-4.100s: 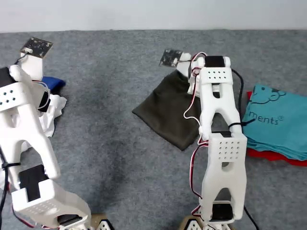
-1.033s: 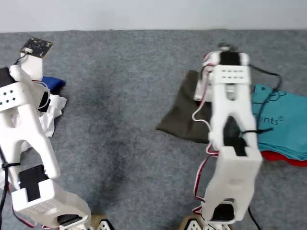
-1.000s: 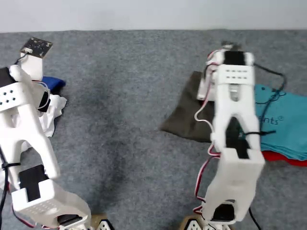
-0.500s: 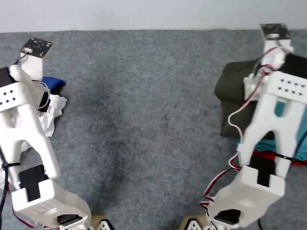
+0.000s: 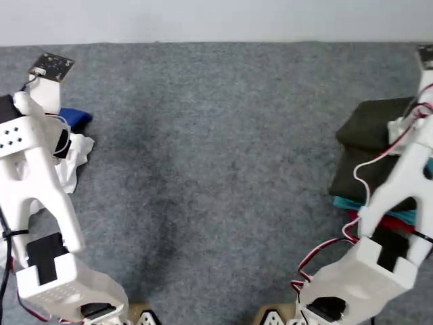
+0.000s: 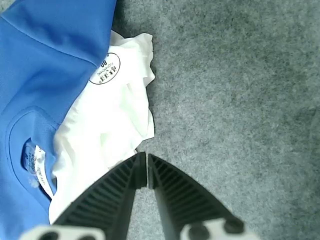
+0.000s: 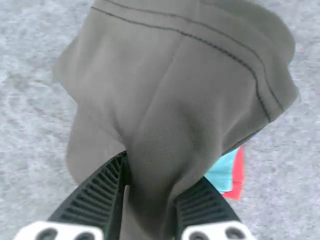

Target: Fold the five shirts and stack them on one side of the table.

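The right end effector gripped the folded dark olive shirt over the teal shirt and red shirt at the surface's right edge. Stacking shirt 3 seemed in hand; next, lower and release. The left end effector hung closed over the crumpled white shirt.

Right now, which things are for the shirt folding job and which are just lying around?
For the job: dark shirt in the right gripper, teal shirt, red shirt, blue shirt, white shirt.
Just there: grey table cover.
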You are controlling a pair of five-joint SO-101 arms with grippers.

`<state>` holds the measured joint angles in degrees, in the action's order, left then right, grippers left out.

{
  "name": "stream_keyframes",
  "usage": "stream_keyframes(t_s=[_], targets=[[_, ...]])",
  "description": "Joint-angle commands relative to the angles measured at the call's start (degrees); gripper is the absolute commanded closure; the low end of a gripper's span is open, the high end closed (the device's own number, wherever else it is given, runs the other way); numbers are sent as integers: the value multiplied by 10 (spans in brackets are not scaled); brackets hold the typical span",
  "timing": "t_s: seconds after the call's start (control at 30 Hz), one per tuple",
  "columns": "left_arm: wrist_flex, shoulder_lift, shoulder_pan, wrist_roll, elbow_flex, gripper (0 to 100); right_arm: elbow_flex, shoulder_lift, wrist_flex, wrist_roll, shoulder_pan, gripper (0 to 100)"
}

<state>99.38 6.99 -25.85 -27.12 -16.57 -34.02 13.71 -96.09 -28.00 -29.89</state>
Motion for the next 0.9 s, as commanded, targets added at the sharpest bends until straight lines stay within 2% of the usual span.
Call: stream_keyframes(t_s=[0.0, 0.13, 0.2, 0.33, 0.43, 0.67, 0.77, 0.87], targets=[[11, -33, 1, -4, -2, 986, -30, 15, 27, -21, -33, 987], [11, -33, 2, -4, -1, 986, -32, 53, 39, -46, -51, 968], [11, -33, 2, -4, -1, 986, -32, 68, 36, -52, -55, 897], [11, -33, 2, -4, -1, 986, -33, 65, 33, -53, -58, 680], [11, -33, 2, -4, -1, 986, -33, 27, 34, -50, -57, 619], [11, -33, 2, -4, -1, 986, -30, -36, 33, -50, -41, 679], [11, -33, 2, -4, -1, 986, -30, -16, 37, -49, -29, 772], [11, -33, 2, -4, -1, 986, -30, 28, 65, -49, -12, 909]])
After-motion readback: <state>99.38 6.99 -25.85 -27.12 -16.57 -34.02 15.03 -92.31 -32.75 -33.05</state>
